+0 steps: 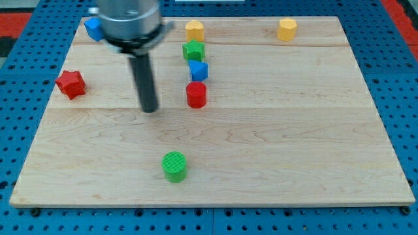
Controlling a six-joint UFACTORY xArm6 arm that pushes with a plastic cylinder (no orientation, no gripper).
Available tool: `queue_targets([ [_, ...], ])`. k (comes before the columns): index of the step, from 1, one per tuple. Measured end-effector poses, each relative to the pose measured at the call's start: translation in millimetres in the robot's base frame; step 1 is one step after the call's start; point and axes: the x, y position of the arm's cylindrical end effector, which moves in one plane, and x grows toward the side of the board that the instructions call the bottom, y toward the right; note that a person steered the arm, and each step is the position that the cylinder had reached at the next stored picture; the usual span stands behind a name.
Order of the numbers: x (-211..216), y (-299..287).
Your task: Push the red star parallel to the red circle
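Camera view, only one I've got: wooden counter (274, 156) on a blue pegboard (19, 130), my rod (145, 81) comes down from the view's top-left and my tip (150, 109) sits on the wood between the red star and the red circle, nearer the circle, touching neither. No claw on this rig, just the rod, so no wide or narrow to report. Red star (70, 84) is at the view's left, close to the counter's left edge, well apart from everything else. Red circle (196, 94) is right of my tip, roughly mid-counter, slightly lower in the view than the star. Just above the circle a blue block (198, 70), shape looks like a triangle, close to the circle, can't tell if touching. Above that a green star (193, 50), touching or almost touching the blue block, and a yellow block (194, 29) right above it near the top edge, shape unclear. Another blue block (94, 29) at the top-left, partly hidden behind the arm housing (130, 23). Yellow hexagon-ish block (287, 29) at the top-right, alone. Green circle (174, 166) toward the view's bottom, below my tip and a bit right, well apart from the rest
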Motion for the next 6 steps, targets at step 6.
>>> queue_targets([
  [6,-56,-170],
])
